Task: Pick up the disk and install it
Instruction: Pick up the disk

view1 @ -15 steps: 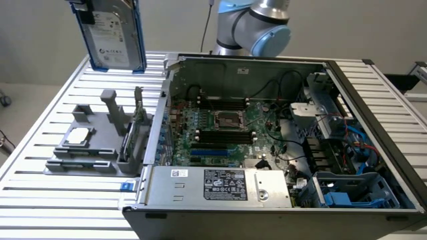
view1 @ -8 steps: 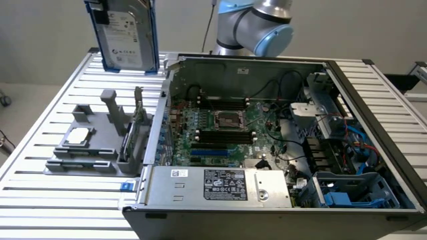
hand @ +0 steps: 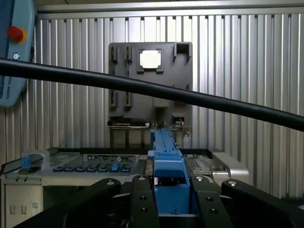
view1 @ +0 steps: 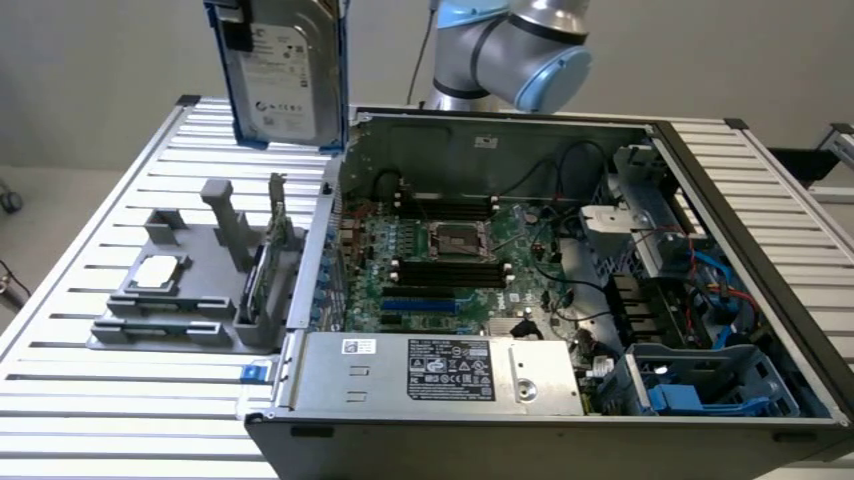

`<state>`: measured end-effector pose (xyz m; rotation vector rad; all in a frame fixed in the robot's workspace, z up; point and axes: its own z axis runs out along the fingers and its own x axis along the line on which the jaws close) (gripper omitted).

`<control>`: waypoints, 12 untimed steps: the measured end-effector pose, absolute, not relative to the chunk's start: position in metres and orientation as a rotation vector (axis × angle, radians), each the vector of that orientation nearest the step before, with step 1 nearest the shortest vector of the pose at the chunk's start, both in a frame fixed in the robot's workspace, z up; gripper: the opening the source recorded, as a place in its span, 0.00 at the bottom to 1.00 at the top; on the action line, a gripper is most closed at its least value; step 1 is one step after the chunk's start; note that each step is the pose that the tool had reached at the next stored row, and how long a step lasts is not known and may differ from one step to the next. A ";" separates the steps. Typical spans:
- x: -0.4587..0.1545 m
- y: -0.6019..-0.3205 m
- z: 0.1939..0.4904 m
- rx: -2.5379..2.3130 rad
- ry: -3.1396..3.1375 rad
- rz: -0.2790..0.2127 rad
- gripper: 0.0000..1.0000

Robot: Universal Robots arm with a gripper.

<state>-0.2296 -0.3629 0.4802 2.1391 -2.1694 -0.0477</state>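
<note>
One disk [view1: 283, 75] hangs upright in the exterior view. It is high over the worktop [view1: 94, 230], above the gap between the grey fixture [view1: 174, 300] and the near wall of the open computer case [view1: 727, 190]. Its white label faces the camera, a blue carrier frames it, and it touches nothing below. The arm [view1: 521, 50] rises behind the case.

In the wrist view the jaws are part-closed and holding the disk. One sits on each side of the blue carrier [hand: 168, 185], which runs edge-on away from the camera. A black cable [hand: 142, 88] crosses in front, and the fixture lies well beyond.

I judge the disk to be dense for its size and fully rigid, so it will not flex in the grip. Its smooth metal faces could slip, and a knock against the case wall could harm it. The plastic carrier looks the best place to grip, as it gives more friction and keeps pressure off the label face.
</note>
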 end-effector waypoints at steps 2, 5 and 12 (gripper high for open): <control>-0.221 -0.367 0.481 2.137 -2.167 -0.052 0.32; -0.210 -0.373 0.482 2.135 -2.165 -0.057 0.32; -0.183 -0.388 0.485 2.131 -2.160 -0.065 0.32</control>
